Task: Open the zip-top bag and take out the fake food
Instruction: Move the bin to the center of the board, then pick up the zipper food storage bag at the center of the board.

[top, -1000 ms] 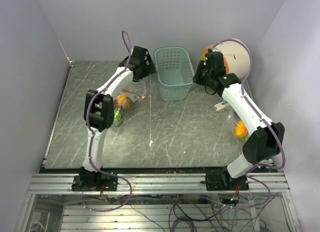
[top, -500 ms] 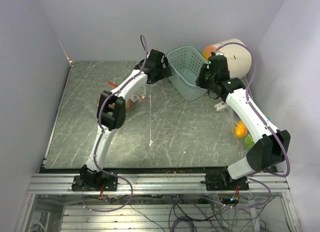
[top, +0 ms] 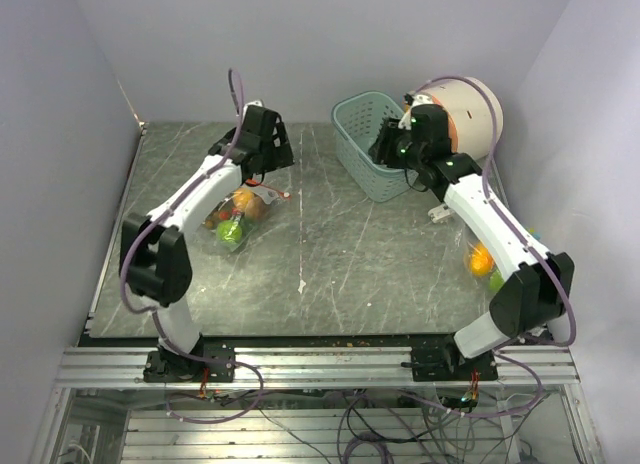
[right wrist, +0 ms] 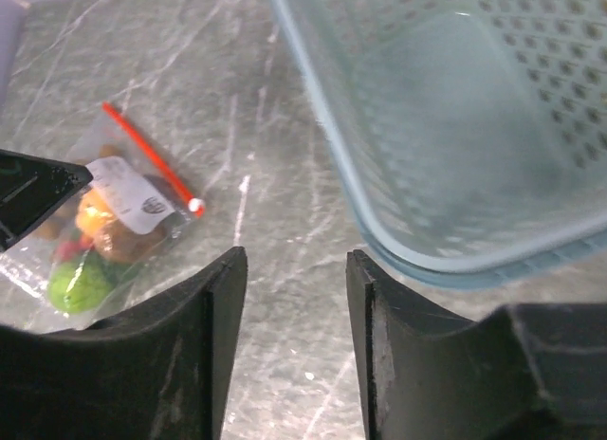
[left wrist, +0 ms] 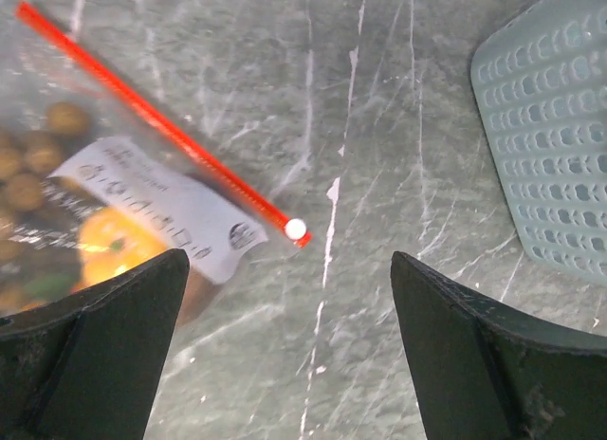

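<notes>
The clear zip-top bag (top: 236,215) lies on the table at the left, with orange, green and brown fake food (top: 232,230) inside. Its red zip strip (left wrist: 161,127) is shut, with the white slider (left wrist: 296,229) at its right end. My left gripper (top: 270,159) hovers open and empty just behind the bag, and the slider lies just ahead of the fingertips in the left wrist view (left wrist: 289,260). My right gripper (top: 383,152) is open and empty at the near left wall of the teal basket (top: 372,144). The right wrist view (right wrist: 296,260) also shows the bag (right wrist: 104,222).
A big cream cylinder with an orange face (top: 470,114) stands behind the right arm. An orange piece (top: 481,258) and a green piece (top: 495,281) in a second clear bag, and a small whitish piece (top: 440,213), lie by the right wall. The basket (right wrist: 455,127) holds nothing that I can see.
My left arm has swung back left from the basket to above the bag's zip. The basket has shifted right and turned. The right gripper has stayed by the basket.
</notes>
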You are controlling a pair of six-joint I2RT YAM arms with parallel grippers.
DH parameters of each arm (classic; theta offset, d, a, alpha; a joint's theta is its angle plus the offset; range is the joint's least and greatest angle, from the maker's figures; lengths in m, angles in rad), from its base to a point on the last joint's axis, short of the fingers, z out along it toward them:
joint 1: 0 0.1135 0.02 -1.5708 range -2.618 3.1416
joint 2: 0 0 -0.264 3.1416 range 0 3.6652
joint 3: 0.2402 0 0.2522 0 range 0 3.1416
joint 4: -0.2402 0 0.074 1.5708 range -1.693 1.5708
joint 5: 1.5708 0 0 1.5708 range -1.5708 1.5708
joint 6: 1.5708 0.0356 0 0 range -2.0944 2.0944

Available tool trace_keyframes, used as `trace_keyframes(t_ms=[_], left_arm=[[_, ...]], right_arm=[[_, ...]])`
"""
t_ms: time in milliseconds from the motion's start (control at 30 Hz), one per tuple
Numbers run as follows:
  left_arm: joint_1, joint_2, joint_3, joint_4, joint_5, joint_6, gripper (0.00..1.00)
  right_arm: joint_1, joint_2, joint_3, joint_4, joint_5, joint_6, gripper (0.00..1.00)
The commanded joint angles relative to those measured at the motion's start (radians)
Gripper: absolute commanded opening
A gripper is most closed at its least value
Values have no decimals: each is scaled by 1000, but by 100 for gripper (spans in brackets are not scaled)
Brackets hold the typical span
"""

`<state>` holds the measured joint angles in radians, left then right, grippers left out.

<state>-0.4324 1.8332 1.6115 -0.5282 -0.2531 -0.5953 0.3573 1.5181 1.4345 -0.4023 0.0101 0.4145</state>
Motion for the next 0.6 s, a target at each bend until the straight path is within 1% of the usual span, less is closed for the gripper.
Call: trace_keyframes(t_ms=[0,67,100,233,300,433,567], left_arm=[[36,-111,-105,-42,-96,51,99],[88,-155,-179,-39,-34,10,99],[113,-197,-244,-23,-9,-14,99],[195,-327,-404,50,43,-77,99],[231,-365,-448,34,67,-97,99],[289,-457,-542,14,55,-115,99],[366,-522,-628,45,107,-133,99]], right_arm=[[97,116,95,58,-82,-56,51],[156,205,173,20,-102,-69,62],[182,254,211,3,-119,-70,65],[253,408,300,0,-187,-69,73],[272,472,321,16,-210,-72,76],[309,603,382,13,-206,-84,77],[335,666,423,15,-199,-94,77]])
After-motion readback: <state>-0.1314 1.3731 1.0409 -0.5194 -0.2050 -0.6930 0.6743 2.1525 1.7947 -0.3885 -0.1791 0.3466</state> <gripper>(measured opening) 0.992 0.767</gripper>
